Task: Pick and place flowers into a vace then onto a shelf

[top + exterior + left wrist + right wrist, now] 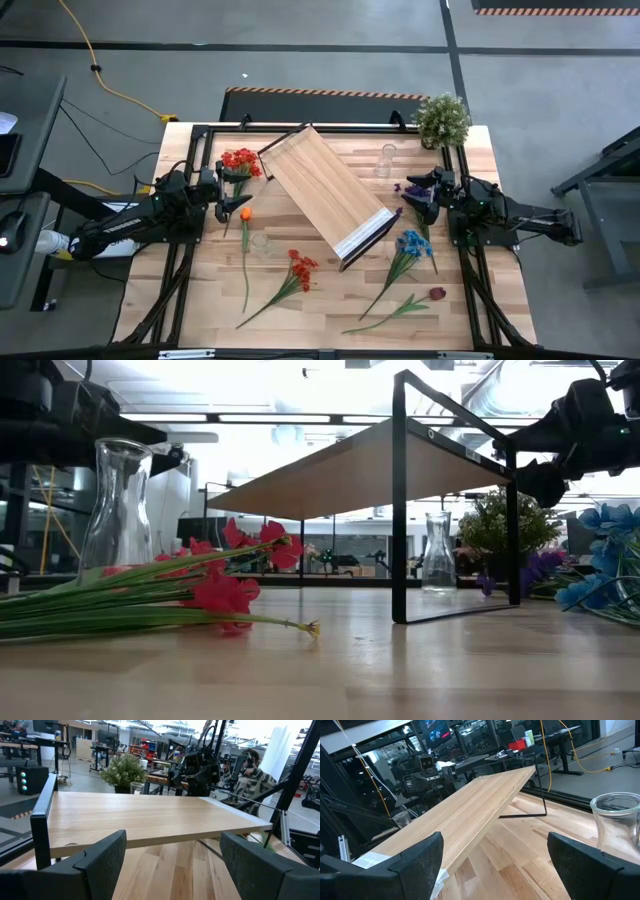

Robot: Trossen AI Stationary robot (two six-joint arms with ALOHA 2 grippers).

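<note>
The shelf point(325, 195), a light-wood board on a black frame, stands slantwise on its legs at the table's middle. Flowers lie flat around it: red point(240, 162) and orange point(245, 213) ones on the left, red point(300, 268), blue point(412, 245) and dark red point(436, 293) ones toward the near edge, purple point(415, 188) on the right. One clear glass vase point(262, 243) stands upright near the left, another point(387, 160) at the far right. My left gripper point(172, 865) hovers open at the left, facing the shelf. My right gripper point(492, 865) hovers open at the right, next to the far vase point(617, 820).
A bushy potted plant point(442, 118) stands at the table's far right corner. In the low view the near red flowers point(225, 590) lie in front of the left vase point(118, 500). A person point(252, 775) sits beyond the table. Bare wood shows along the near edge.
</note>
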